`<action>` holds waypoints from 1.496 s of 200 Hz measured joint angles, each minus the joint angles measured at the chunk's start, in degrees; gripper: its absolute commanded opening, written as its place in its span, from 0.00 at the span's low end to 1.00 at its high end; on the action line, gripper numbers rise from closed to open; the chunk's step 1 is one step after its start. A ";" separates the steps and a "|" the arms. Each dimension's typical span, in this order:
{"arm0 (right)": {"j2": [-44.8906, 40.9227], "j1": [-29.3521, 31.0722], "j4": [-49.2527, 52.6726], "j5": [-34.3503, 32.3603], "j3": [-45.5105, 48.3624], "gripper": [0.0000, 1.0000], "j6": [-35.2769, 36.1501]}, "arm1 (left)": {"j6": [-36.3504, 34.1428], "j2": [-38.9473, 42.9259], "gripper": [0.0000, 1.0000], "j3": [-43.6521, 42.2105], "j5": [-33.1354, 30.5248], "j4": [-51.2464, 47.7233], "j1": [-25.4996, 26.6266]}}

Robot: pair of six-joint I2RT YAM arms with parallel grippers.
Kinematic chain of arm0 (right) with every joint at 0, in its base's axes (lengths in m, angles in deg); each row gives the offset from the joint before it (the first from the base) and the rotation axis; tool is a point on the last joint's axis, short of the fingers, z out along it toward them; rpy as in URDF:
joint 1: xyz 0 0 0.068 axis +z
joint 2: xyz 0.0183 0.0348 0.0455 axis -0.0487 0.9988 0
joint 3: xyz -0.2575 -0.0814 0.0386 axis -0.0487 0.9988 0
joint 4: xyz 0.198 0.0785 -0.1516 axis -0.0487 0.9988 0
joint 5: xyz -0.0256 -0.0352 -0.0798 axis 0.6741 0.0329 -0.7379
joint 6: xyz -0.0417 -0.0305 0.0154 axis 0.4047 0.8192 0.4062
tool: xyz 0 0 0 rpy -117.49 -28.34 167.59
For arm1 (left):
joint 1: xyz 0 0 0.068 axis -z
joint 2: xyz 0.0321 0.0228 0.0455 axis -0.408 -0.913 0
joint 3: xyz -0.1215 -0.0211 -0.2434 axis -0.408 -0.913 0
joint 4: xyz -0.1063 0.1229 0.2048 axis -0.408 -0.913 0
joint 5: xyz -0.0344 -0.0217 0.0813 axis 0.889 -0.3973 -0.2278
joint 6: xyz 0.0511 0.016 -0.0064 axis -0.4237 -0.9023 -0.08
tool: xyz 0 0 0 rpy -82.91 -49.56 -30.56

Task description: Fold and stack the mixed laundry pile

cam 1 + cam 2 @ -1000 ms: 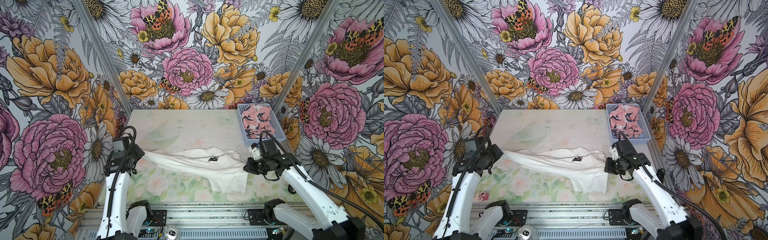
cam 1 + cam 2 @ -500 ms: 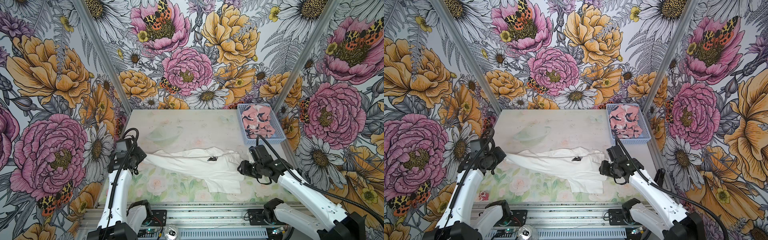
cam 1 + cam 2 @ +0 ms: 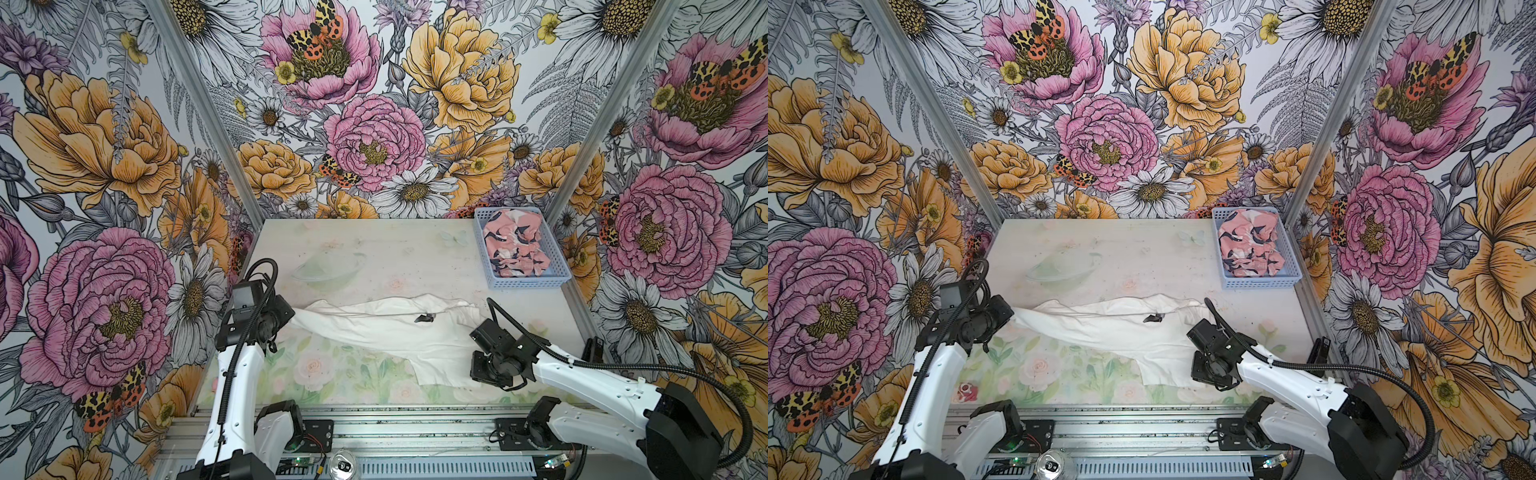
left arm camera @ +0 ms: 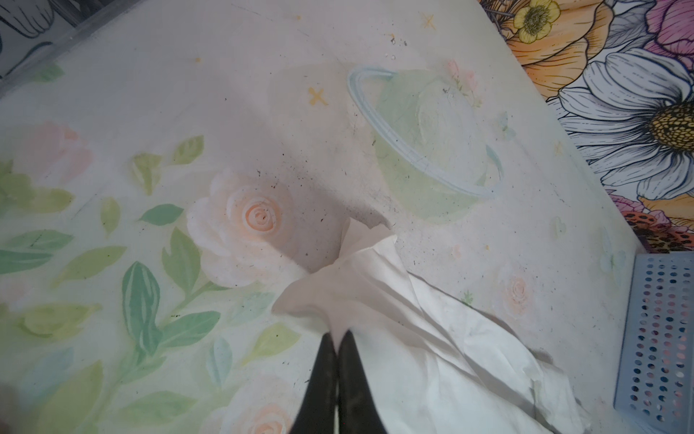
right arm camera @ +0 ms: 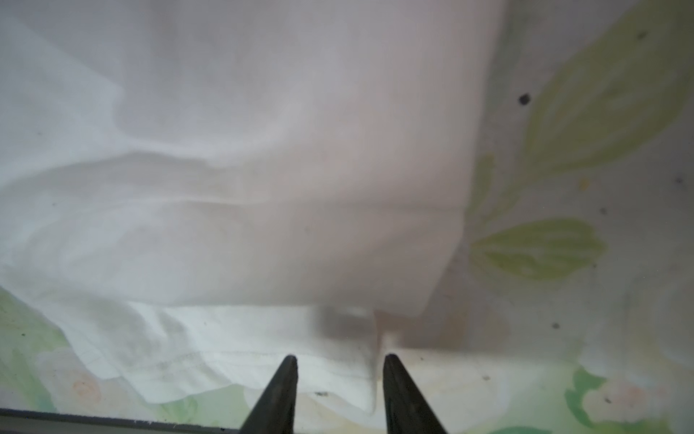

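Observation:
The white garment [image 3: 395, 328] [image 3: 1121, 328] lies stretched and crumpled across the table's middle, a small black graphic [image 3: 424, 318] showing on top. My left gripper [image 4: 338, 336] [image 3: 286, 322] is shut on its left end, where the cloth [image 4: 413, 338] bunches at the tips. My right gripper [image 5: 340, 360] stands open low over the garment's near right corner [image 5: 263, 150], with the hem lying between the tips; in both top views its wrist [image 3: 494, 357] hides the fingers. The pink garment [image 3: 515, 247] [image 3: 1250, 245] with navy-and-white print sits crumpled in the basket.
The light blue perforated basket [image 3: 525, 284] [image 3: 1258, 282] [image 4: 661, 338] stands at the back right corner. Flowered walls close in three sides. The metal rail [image 3: 395, 419] and both arm bases run along the near edge.
My right gripper opened, let go of the white garment's right end and dropped toward the near edge. That end sank onto the table. The left gripper shifted slightly inward, still shut.

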 measured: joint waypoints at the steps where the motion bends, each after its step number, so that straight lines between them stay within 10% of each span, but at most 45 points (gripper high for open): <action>1: 0.13 0.09 -0.07 -0.04 0.02 0.39 -0.07 | 0.00 0.02 0.00 -0.04 0.02 -0.02 0.00; 51: 2.36 1.73 -1.09 -1.22 0.76 0.30 -1.84 | 0.00 0.39 0.00 -0.76 0.63 0.00 -0.02; 89: 2.93 2.60 -2.64 -1.73 0.96 0.00 -3.30 | 0.00 0.39 0.00 -0.76 0.72 0.00 -0.02; 136: -0.09 2.43 0.33 -1.81 -1.01 0.00 -2.97 | 0.00 0.79 0.00 -0.76 1.99 -0.02 -0.02; 299: 8.96 -24.83 18.95 -1.01 -73.94 0.00 25.29 | 2.38 1.60 0.00 32.33 8.83 0.31 2.43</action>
